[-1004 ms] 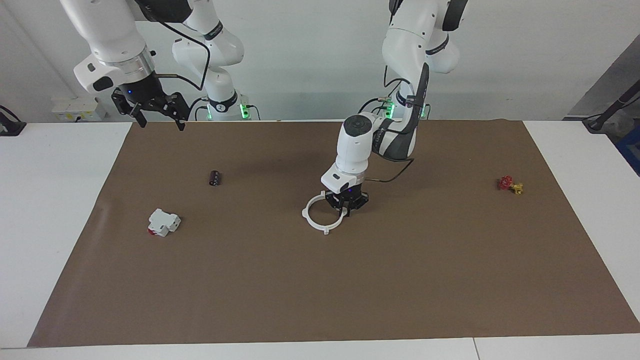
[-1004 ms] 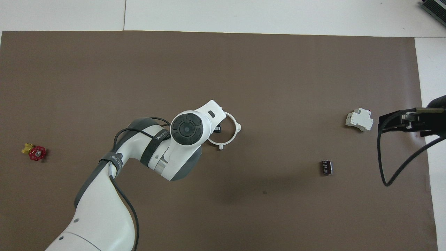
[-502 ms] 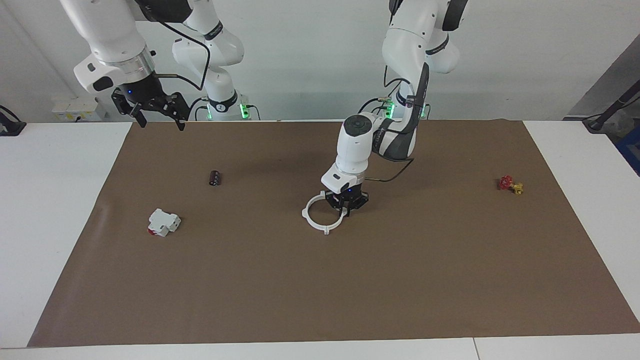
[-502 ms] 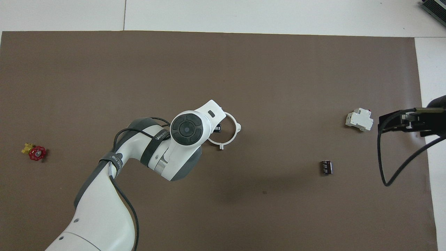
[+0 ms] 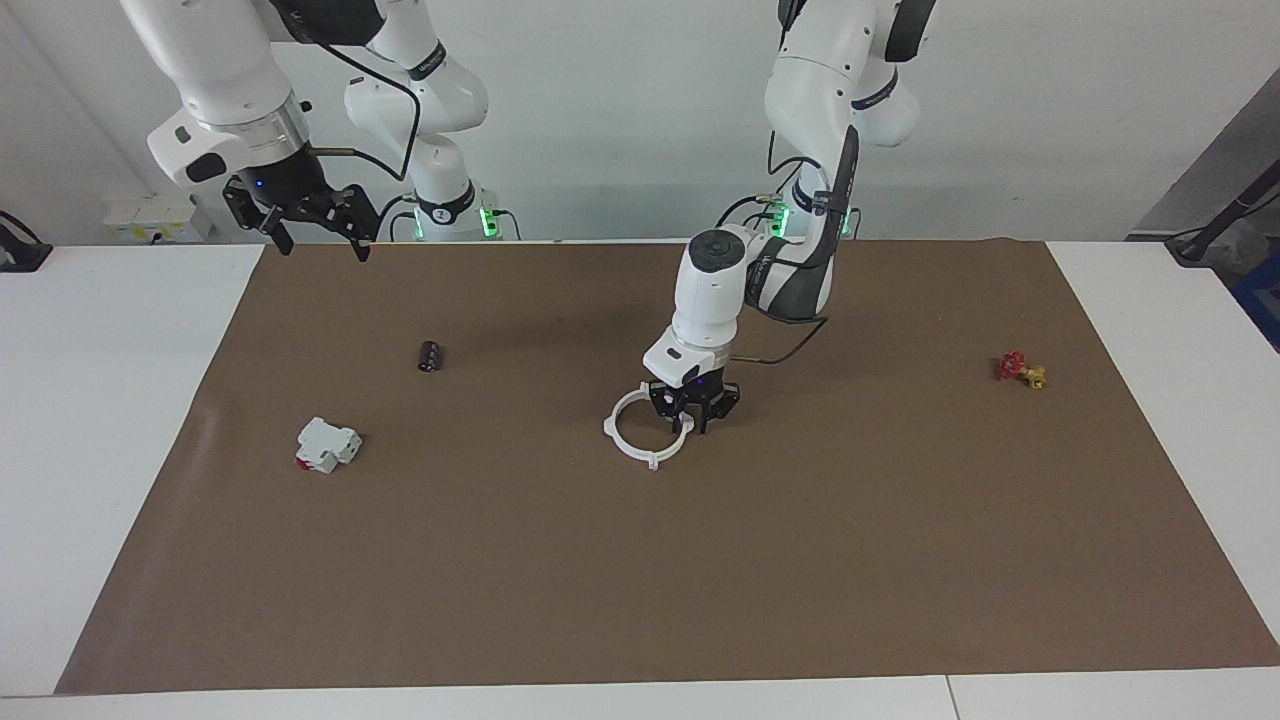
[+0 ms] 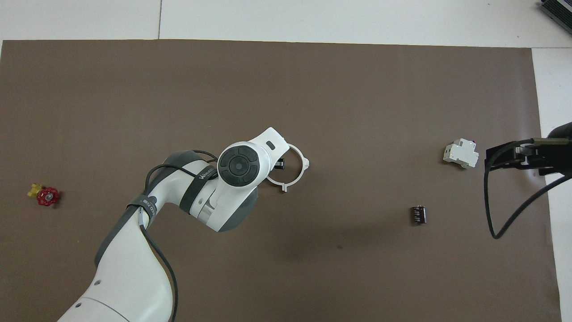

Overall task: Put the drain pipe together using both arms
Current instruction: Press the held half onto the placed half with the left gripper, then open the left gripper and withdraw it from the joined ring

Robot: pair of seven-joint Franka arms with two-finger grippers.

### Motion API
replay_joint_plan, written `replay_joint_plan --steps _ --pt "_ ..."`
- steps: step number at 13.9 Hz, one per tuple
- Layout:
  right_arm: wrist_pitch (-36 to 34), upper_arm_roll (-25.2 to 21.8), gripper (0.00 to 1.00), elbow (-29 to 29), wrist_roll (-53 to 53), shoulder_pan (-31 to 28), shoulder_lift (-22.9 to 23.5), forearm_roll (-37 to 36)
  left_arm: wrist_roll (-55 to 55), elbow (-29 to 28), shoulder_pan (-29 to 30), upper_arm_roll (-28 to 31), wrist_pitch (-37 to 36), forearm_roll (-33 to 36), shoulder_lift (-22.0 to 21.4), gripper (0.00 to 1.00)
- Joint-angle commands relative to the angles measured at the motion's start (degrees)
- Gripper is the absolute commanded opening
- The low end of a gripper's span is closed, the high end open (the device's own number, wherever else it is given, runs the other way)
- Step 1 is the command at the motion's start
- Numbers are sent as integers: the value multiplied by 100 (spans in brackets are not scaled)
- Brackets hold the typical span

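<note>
Now, going from one side of the facing view to the other: the right gripper (image 5: 314,236) waits high over the brown mat's (image 5: 640,600) edge at the robots' end, fingers spread and empty. A small dark cylinder (image 5: 430,355) and a white block with a red end (image 5: 326,444) lie beneath, toward that arm's end. Mid-mat, the drain pipe ring (image 5: 640,435) lies flat; the left gripper (image 5: 692,420) stands low at its rim, fingers parted astride the band. Bare mat surrounds it. A red valve (image 5: 1018,368) lies well apart.
</note>
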Motion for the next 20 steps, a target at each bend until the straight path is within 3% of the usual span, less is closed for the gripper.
replay_joint_plan --steps 1,10,20 --pt "-56 -32 100 -9 -138 -3 -50 132 -117 -123 -25 49 204 111 -67 99" --pt "-56 -32 100 -9 -138 6 -50 132 -39 9 106 84 -24 111 -260 100" --pt "-48 -32 100 -9 -138 -3 -50 132 1410 -35 1152 75 -1667 111 -1226 100"
